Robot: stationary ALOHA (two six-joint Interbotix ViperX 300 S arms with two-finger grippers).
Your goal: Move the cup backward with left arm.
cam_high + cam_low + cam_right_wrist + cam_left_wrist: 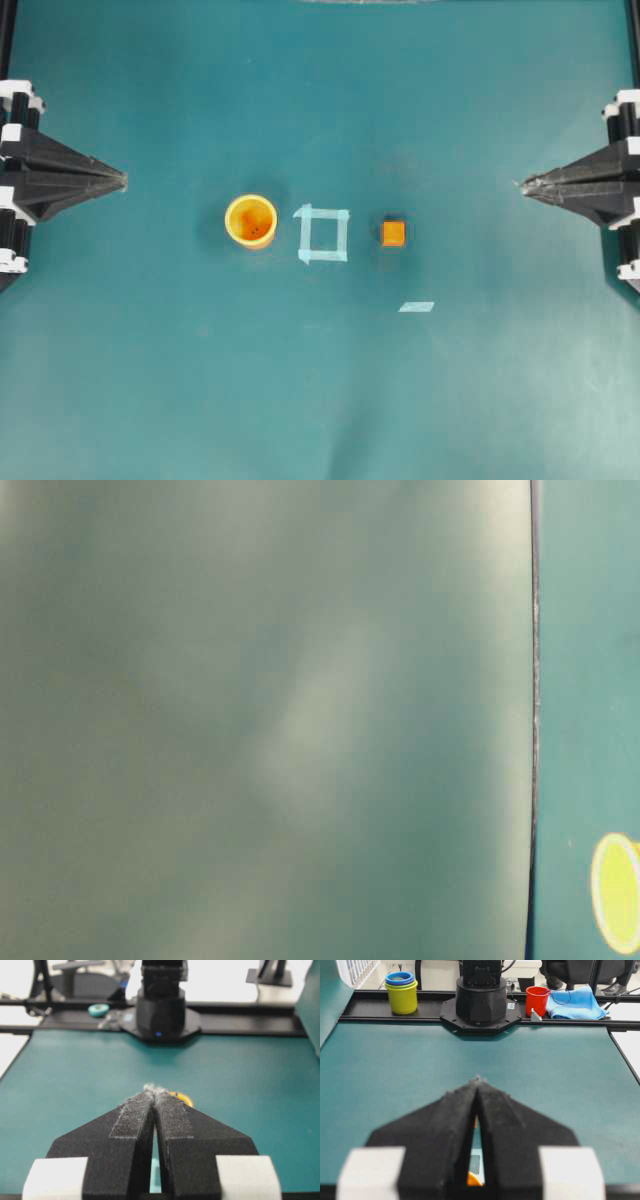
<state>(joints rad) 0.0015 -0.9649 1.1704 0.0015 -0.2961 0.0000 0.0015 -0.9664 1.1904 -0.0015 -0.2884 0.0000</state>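
Note:
The yellow-orange cup (250,220) stands upright on the teal table, left of centre in the overhead view. Its rim shows at the right edge of the table-level view (618,892), as a sliver between the jaws in the left wrist view (474,1179), and just past the fingertips in the right wrist view (182,1097). My left gripper (125,180) is shut and empty at the left edge, well apart from the cup; its tip shows in its own view (478,1080). My right gripper (522,185) is shut and empty at the right edge, also seen in its own view (152,1089).
A pale tape square (323,233) lies right of the cup, with a small orange cube (393,233) beyond it and a tape strip (416,307) nearer the front. Off the table's far end are stacked cups (402,992), a red cup (537,1000) and a blue cloth (575,1002).

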